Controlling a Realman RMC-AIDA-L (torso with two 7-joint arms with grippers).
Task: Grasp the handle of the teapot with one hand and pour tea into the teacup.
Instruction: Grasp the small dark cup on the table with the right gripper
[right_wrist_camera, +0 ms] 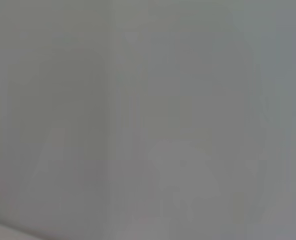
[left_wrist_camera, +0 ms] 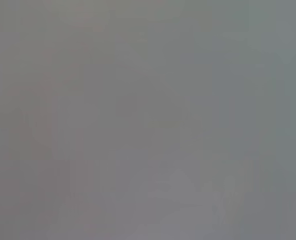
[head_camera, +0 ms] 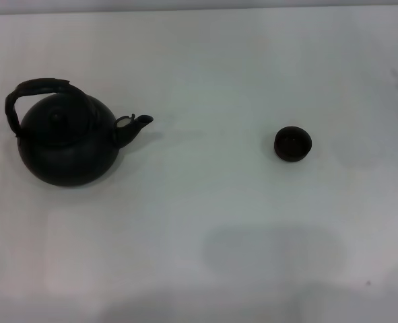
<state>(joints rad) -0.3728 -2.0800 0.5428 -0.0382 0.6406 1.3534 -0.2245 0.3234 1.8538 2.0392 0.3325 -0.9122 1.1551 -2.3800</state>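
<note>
Nothing of the robot's own body can be made out in any view. The head view carries no arm, link, cable or casing anywhere from its upper edge to its lower corners. Both wrist views are a flat, blurred grey from edge to edge, so neither the left gripper nor the right gripper offers any colour, shape, screw or marking to tell.

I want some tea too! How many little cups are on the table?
1. The teacup sits alone on the white table, off to the right of the teapot, whose spout points toward it. Nothing seems hidden.
</note>
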